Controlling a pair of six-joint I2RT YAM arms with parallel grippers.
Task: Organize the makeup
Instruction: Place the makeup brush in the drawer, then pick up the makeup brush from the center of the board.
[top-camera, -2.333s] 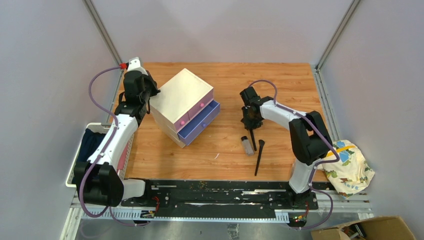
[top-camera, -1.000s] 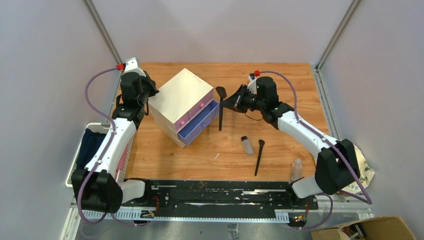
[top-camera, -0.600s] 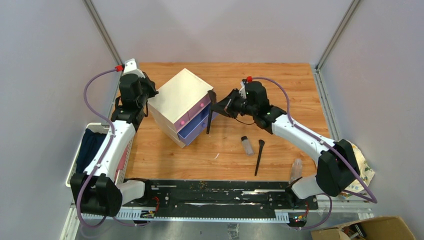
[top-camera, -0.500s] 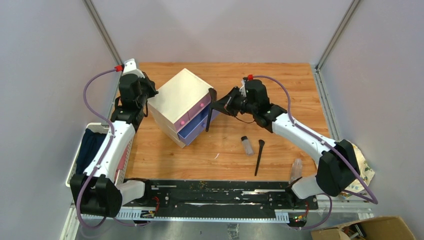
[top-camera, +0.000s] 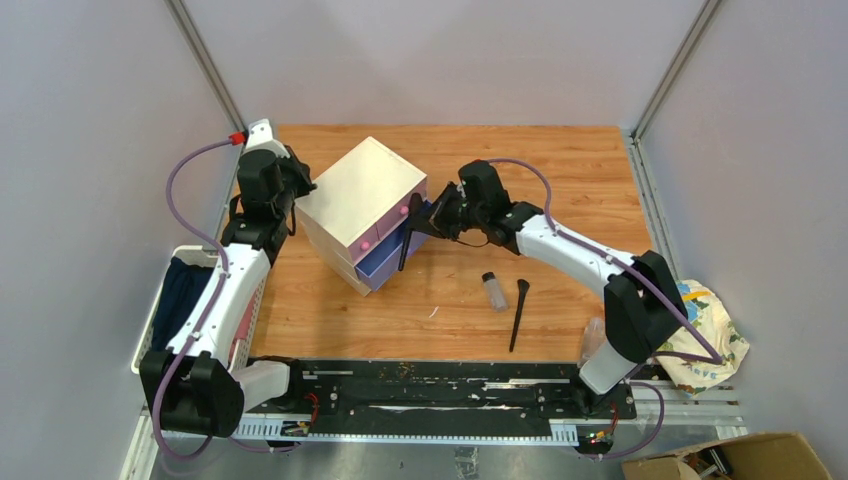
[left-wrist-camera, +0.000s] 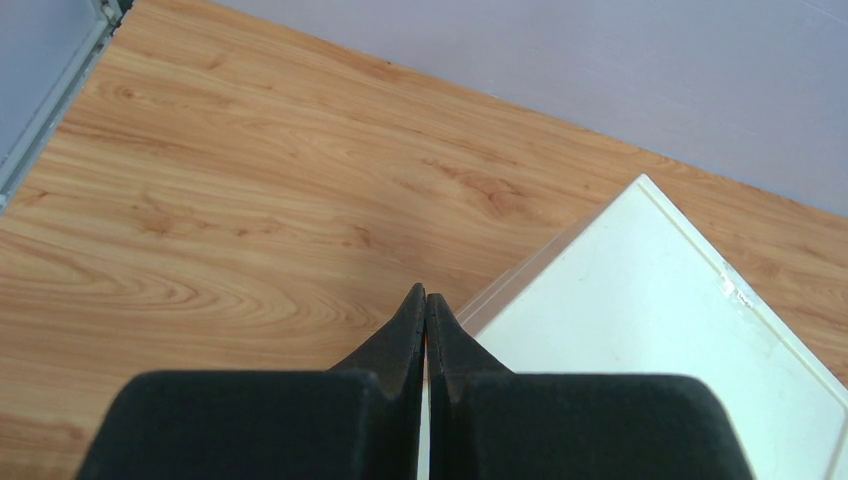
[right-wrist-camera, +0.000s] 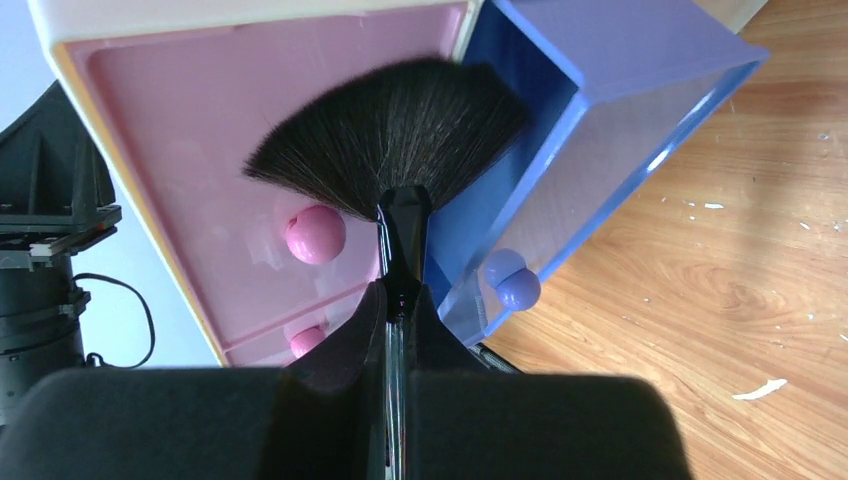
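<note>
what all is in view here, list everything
drawer box: one, cream with pink and blue drawers, left of centre, blue drawer open
fan brush: one, black, in right gripper, before the drawers
slim brush: one, black, right of centre
small bottle: one, clear, beside slim brush
second bottle: one, clear, by right arm's base
table: one, wood
basket: one, white, off left edge, dark cloth inside
patterned cloth: one, cream, off right edge
cardboard box: one, brown, bottom right
left gripper: one, black, shut, at drawer box's corner
right gripper: one, black, shut on fan brush
</note>
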